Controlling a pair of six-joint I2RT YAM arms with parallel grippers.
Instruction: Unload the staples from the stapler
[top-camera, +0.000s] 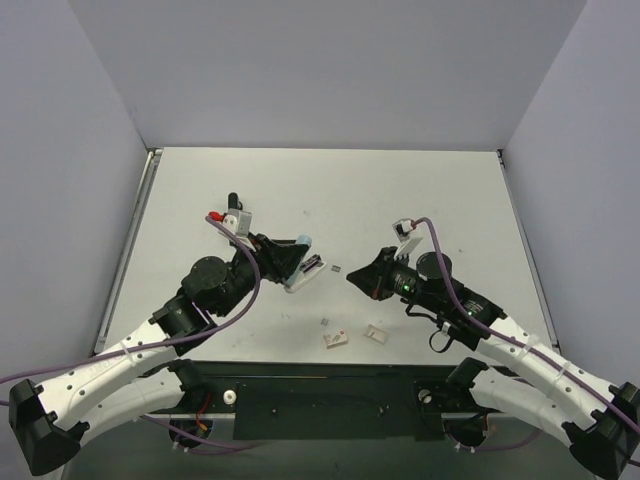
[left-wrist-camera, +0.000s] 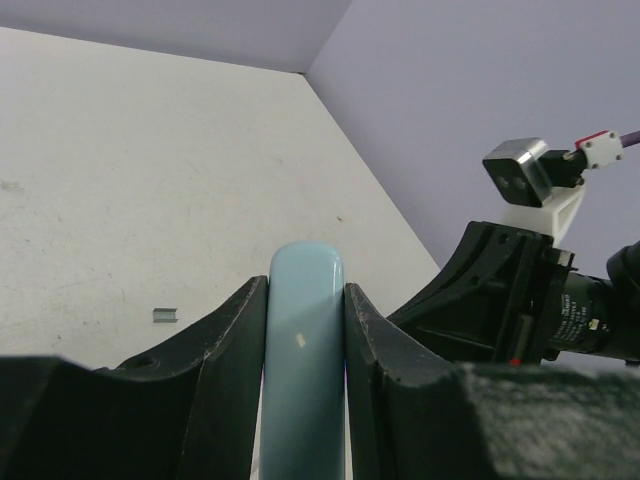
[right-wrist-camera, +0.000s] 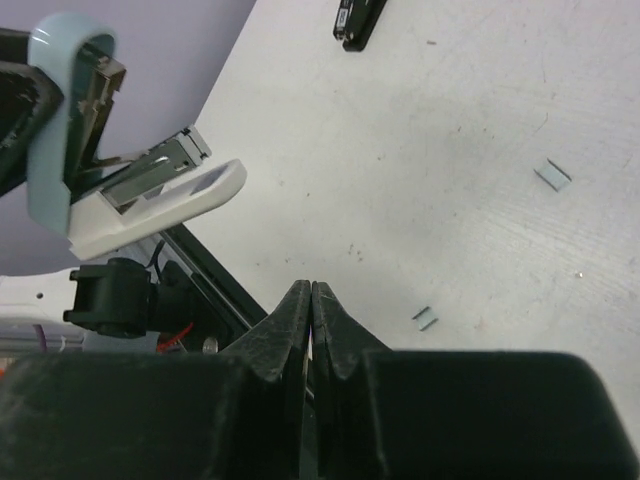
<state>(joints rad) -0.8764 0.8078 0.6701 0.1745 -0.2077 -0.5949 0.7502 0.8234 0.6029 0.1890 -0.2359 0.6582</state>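
Nearest the arm bases, a small pale box (top-camera: 335, 339) and a second box (top-camera: 376, 334) lie on the worktop (top-camera: 400, 190). Further out, left of the middle, the left gripper (left-wrist-camera: 305, 300) has its jaws clamped around the stapler (right-wrist-camera: 120, 190) (pale blue top, white base), which is hinged open with its metal channel exposed. Facing it, just apart, the right gripper (top-camera: 352, 280) has its jaws pressed together on nothing. A loose staple strip (top-camera: 336, 268) lies between them.

A: Surface?
B: White table (top-camera: 400, 200), faint specks.
A: Lying on it?
B: One staple bit (top-camera: 336, 268) mid-table; second staple bit (top-camera: 327, 321) closer in; small pale box (top-camera: 335, 339) and second small pale box (top-camera: 376, 334) near the front edge, apart.
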